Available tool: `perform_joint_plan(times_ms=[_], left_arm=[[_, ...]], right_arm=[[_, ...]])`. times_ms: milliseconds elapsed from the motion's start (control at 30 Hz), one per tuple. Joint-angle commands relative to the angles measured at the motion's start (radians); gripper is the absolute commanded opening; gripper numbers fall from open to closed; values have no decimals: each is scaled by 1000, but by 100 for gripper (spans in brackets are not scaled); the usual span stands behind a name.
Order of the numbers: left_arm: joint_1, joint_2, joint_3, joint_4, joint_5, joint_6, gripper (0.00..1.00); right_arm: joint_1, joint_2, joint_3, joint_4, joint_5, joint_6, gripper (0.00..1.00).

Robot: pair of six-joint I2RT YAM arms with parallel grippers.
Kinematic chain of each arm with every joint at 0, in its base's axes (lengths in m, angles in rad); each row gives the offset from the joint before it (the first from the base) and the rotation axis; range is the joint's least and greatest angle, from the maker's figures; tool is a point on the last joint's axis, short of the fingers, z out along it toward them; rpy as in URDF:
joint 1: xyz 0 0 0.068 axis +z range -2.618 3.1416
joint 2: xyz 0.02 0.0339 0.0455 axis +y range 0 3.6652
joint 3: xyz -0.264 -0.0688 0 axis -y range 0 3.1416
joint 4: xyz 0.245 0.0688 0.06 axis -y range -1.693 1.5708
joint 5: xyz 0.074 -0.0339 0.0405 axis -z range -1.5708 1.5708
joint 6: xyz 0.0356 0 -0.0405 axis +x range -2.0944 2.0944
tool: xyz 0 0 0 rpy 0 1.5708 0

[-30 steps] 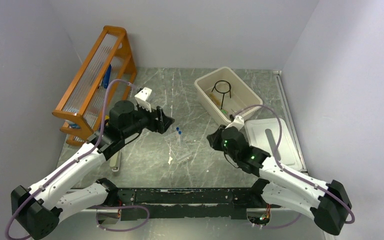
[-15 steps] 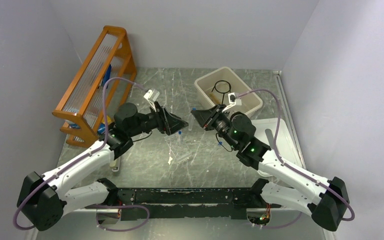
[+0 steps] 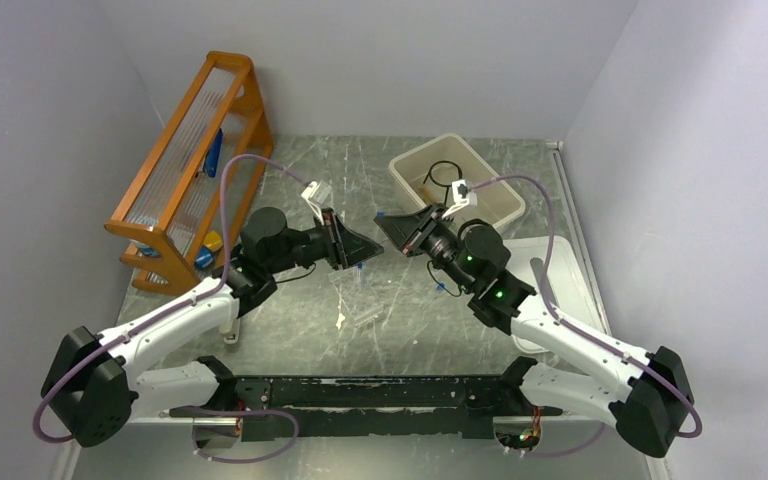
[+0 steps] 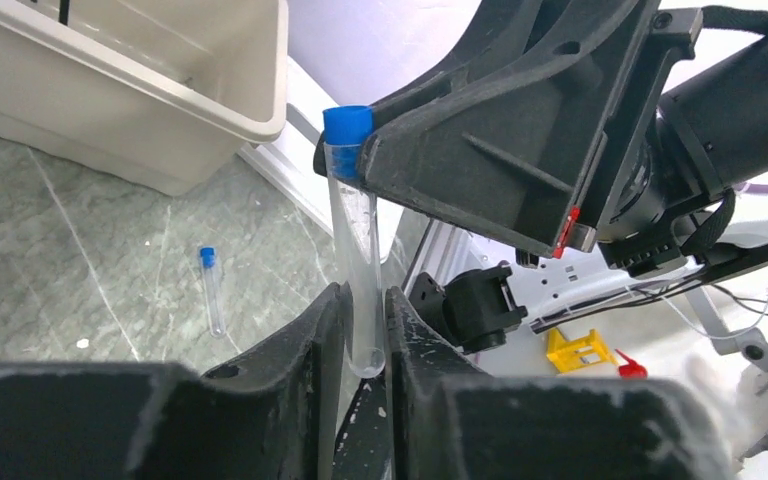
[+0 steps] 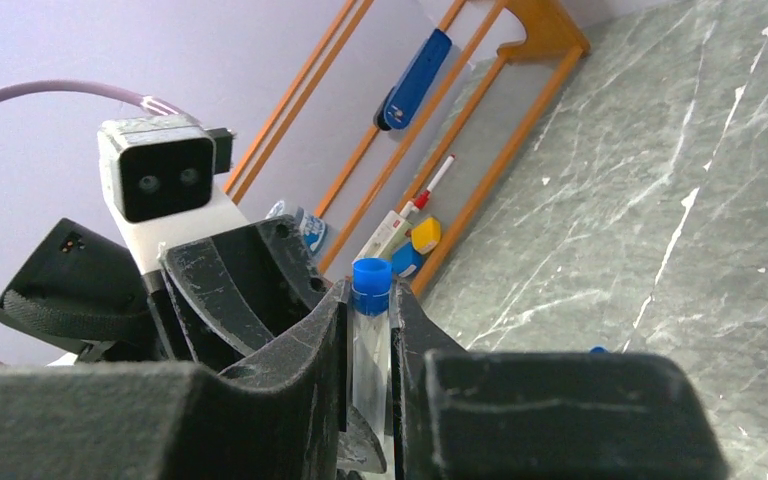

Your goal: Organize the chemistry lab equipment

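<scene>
A clear tube with a blue cap [image 4: 355, 230] is held in the air over the middle of the table, between both grippers. My left gripper [image 4: 363, 295] is shut on its rounded bottom end. My right gripper [image 5: 370, 290] is shut on the same tube [image 5: 370, 345], just below the cap. In the top view the left gripper [image 3: 372, 245] and right gripper [image 3: 384, 222] meet tip to tip. Another blue-capped tube [image 4: 212, 290] lies on the table. A black wire ring [image 3: 443, 172] sits in the beige bin [image 3: 500, 195].
The orange wooden rack [image 3: 185, 150] stands at the far left with a blue item in it. A white lid [image 3: 560, 285] lies right of the bin. A white triangle [image 3: 340, 320] and clear tubes [image 3: 365, 315] lie on the marble near the front.
Both arms swung in to the table's middle and met tip to tip. The left gripper, open before, has closed on the lower end of the tube that the right gripper holds.
</scene>
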Motion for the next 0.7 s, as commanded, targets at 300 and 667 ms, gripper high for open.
perform_joint_plan(times_ms=[300, 667], left_arm=[[-12, 26, 246, -415, 73, 511, 5], [-12, 43, 418, -698, -42, 854, 5]], right_arm=[[-71, 34, 267, -419, -58, 5, 54], [-150, 76, 348, -562, -262, 14, 50]])
